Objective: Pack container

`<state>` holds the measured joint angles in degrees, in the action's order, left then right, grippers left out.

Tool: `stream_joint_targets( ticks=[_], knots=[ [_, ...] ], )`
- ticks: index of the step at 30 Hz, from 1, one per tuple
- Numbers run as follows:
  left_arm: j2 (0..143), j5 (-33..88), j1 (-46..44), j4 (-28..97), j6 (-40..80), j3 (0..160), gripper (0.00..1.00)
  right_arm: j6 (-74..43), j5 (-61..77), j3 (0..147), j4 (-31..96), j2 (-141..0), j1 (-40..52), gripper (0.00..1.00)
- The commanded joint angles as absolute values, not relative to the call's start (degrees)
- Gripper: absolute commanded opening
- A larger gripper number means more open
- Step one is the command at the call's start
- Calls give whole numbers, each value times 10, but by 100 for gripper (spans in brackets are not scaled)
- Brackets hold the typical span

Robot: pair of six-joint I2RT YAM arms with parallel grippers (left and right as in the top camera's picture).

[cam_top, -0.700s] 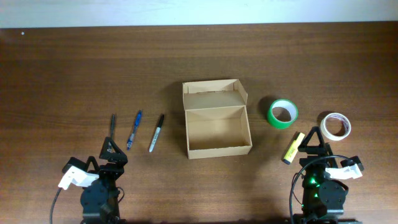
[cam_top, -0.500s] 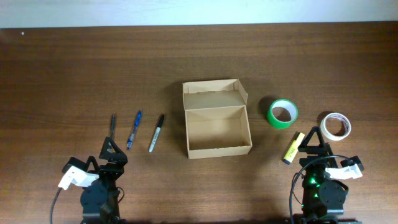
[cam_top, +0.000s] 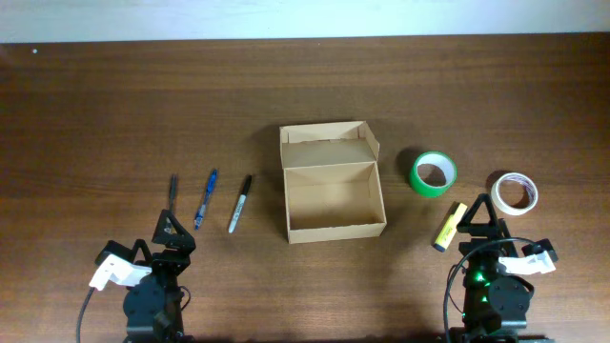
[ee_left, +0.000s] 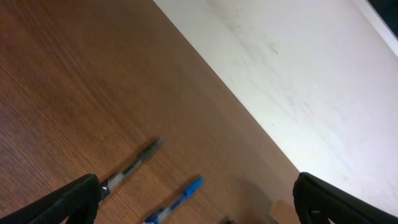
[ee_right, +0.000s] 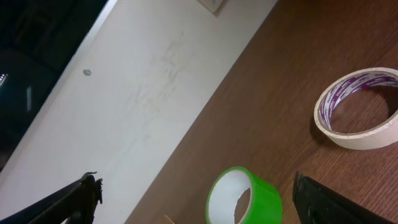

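Note:
The container, a tan cardboard box, lies open in the middle of the table with its flap lid folded back; nothing shows inside it. My left gripper rests near the front edge, open and holding nothing, just in front of a grey pen, a blue pen and a black marker. In the left wrist view the open left gripper faces the grey pen and blue pen. My right gripper stands open at the front right; in its wrist view the right gripper holds nothing.
A green tape roll and a white tape roll with purple print lie right of the box. A yellow highlighter lies beside the right gripper. A pale wall borders the table's far edge.

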<state>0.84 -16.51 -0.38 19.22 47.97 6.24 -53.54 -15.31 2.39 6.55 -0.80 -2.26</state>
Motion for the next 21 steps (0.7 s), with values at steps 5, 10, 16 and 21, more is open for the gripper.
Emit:
stream_joint_targets(
  ticks=[5, 10, 16, 21],
  knots=[
    [3, -169, 0, 191, 470, 59, 99, -528, -152, 17, 64, -2, -25, 99],
    [3, -169, 0, 191, 470, 59, 99, -528, -152, 17, 64, -2, -25, 99],
    [3, -169, 0, 191, 470, 59, 99, -528, -152, 17, 64, -2, -25, 99],
    [3, -169, 0, 191, 470, 59, 99, -528, -152, 17, 64, -2, -25, 99]
  ],
)
